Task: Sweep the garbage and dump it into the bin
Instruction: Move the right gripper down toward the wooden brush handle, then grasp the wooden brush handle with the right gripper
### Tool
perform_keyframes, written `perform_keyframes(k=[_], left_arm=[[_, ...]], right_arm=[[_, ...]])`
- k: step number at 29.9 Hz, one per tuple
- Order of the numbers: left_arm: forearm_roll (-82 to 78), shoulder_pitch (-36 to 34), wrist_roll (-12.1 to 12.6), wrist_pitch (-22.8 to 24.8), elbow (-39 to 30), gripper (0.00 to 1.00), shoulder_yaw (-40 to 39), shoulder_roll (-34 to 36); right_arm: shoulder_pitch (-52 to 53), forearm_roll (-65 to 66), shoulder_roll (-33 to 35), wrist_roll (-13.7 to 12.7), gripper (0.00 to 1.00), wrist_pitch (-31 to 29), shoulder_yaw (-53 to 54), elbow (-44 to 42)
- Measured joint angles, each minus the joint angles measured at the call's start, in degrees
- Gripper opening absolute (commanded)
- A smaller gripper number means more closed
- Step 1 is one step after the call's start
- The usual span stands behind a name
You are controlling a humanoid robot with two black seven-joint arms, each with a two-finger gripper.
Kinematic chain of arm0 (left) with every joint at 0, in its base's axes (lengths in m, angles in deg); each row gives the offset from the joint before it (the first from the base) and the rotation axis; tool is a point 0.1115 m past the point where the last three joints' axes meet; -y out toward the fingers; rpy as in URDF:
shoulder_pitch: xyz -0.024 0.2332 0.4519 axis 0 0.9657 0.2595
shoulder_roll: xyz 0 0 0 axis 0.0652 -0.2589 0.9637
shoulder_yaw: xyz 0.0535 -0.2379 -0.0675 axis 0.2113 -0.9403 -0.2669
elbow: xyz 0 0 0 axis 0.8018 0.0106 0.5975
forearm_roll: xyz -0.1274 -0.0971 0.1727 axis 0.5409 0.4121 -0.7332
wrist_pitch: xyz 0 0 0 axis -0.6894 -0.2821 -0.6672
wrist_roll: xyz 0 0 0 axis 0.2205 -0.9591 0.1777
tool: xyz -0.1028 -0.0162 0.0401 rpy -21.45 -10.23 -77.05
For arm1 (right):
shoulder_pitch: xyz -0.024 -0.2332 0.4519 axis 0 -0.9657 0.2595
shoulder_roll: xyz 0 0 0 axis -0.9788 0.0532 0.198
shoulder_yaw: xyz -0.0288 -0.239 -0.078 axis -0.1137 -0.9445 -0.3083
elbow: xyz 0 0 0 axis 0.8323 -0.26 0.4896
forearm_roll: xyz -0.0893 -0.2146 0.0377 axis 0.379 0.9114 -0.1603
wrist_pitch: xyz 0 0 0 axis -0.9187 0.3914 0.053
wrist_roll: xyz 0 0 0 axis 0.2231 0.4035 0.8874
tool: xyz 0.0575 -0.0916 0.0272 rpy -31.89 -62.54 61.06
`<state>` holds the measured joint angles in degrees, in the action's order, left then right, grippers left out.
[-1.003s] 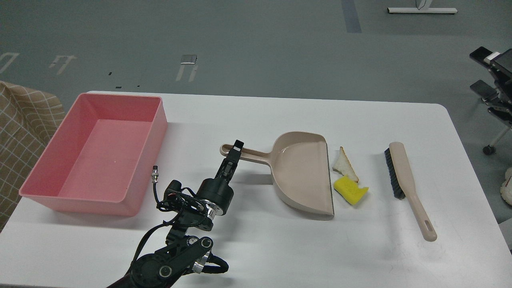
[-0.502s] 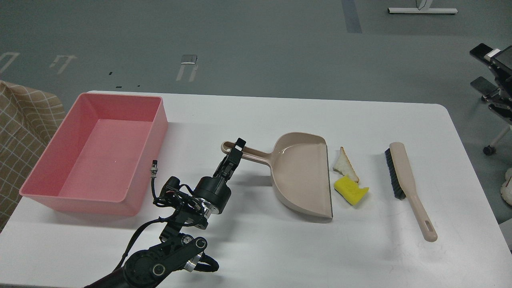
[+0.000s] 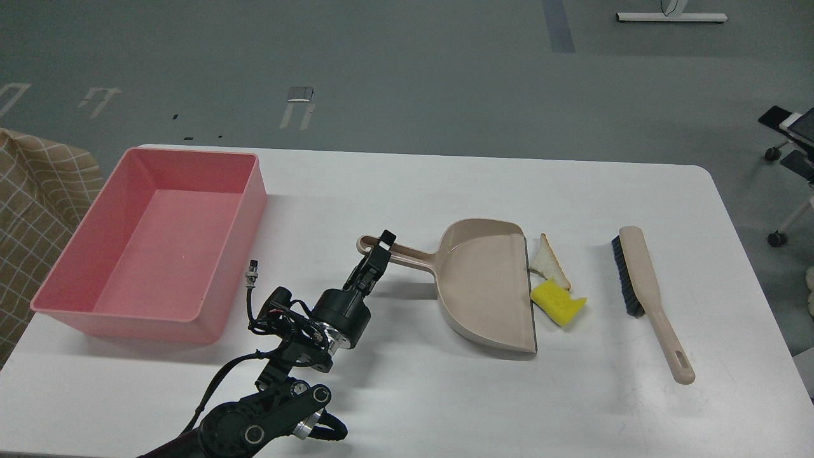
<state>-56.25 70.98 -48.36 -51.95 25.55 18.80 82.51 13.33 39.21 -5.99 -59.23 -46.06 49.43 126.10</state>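
Observation:
The garbage lies right of the table's middle: a triangular bread slice (image 3: 548,261) and a yellow sponge block (image 3: 558,303) just in front of it. The beige dustpan (image 3: 489,286) lies with its open front edge against both pieces. My left gripper (image 3: 381,245) is shut on the far end of the dustpan's handle (image 3: 407,256). The pink bin (image 3: 248,216) stands at the table's left and nothing shows inside it. My right gripper is at the right edge of the view.
A beige brush (image 3: 643,280) with black bristles lies right of the garbage, its handle pointing toward me. The white table's right edge (image 3: 757,267) is to the right of the brush. A checked brown cloth (image 3: 32,203) sits left of the bin.
My left gripper has shifted slightly right and toward me, taking the dustpan along. The dustpan's front edge now touches the bread and the sponge, where before there was a gap.

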Motion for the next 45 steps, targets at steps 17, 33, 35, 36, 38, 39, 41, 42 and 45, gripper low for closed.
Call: perform_keyframes(k=[17,33,35,36,38,39,41,42,45], left_arm=[[0.0,-0.1,-0.1,0.0,-0.2,0.23,0.0,0.2],[0.1,-0.3,0.0,0.0,-0.1,0.23,-0.1,0.3],[0.1,-0.2,-0.1,0.0,-0.1,0.23,-0.1,0.4],[0.1,-0.2,-0.1,0.0,-0.1,0.23,-0.1,0.4],[0.2,-0.1,-0.1,0.0,-0.2,0.24,-0.1,0.4],[0.2,-0.1,-0.1,0.0,-0.2,0.24,-0.1,0.4],[0.2,-0.1,-0.1,0.0,-0.2,0.24,-0.1,0.4],[0.2,-0.1,-0.1,0.0,-0.2,0.24,-0.1,0.4],[0.2,-0.1,-0.1,0.0,-0.3,0.24,-0.1,0.4]], right_arm=[[-7.0,16.7,-3.5,-0.1,0.98,0.0,-14.3,1.0],[-10.9,20.7,-4.4,-0.1,0.95,0.0,-16.6,0.7],[-11.5,21.2,-4.7,-0.1,0.93,0.0,-16.6,0.7],[-11.6,21.5,-4.9,-0.1,0.92,0.0,-16.6,0.7],[-11.7,22.3,-5.3,-0.1,0.88,0.0,-16.6,0.7],[-11.7,22.7,-5.6,-0.1,0.88,0.0,-16.6,0.7],[-11.6,23.2,-6.0,-0.2,0.88,0.0,-16.6,0.7],[-11.5,23.4,-6.2,-0.3,0.88,0.0,-16.6,0.7],[-10.8,23.5,-6.6,-0.4,0.88,0.0,-16.6,0.5]])
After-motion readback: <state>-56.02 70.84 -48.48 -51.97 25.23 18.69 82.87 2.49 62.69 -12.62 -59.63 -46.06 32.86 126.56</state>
